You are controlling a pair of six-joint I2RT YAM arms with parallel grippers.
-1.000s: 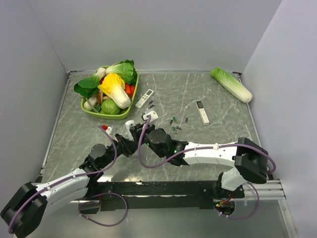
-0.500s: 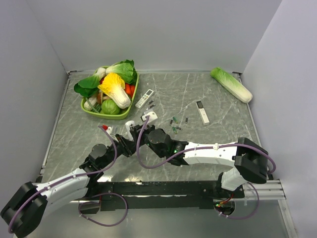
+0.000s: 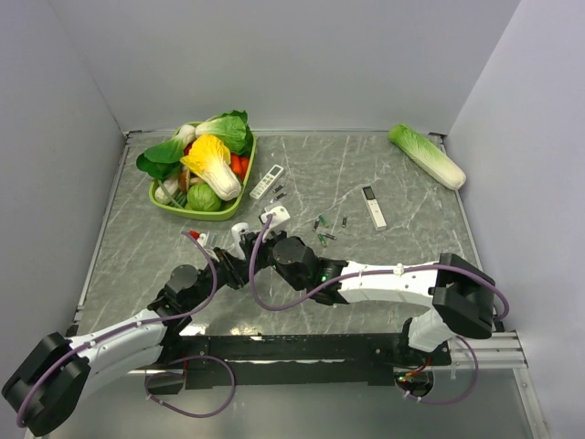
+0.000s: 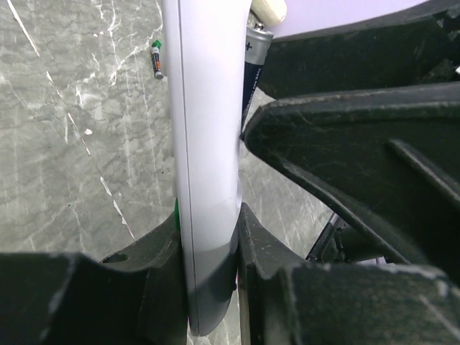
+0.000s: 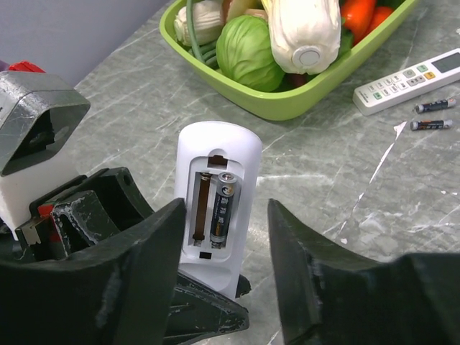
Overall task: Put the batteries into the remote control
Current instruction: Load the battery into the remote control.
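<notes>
The white remote control point(image 5: 215, 162) stands tilted up with its back toward the right wrist camera and its battery bay uncovered. One battery point(image 5: 221, 208) sits in the bay's right slot; the left slot is bare. My left gripper point(image 4: 208, 230) is shut on the remote control's point(image 4: 205, 144) lower end, and the seated battery point(image 4: 251, 72) shows at its edge. My right gripper point(image 5: 225, 233) is open, a finger on either side of the bay, touching nothing. In the top view the remote control point(image 3: 239, 230) rises between both grippers. Loose batteries point(image 3: 323, 230) lie just right of them.
A green tray point(image 3: 163, 203) of vegetables stands at the back left, with a grey-buttoned remote point(image 3: 267, 181) and two batteries point(image 5: 431, 115) beside it. A slim remote point(image 3: 374, 207) lies to the right and a cabbage point(image 3: 426, 155) at the back right. Several batteries lie near the held remote.
The right wrist has shifted very slightly near the remote control. The left arm and the remote control have stayed put.
</notes>
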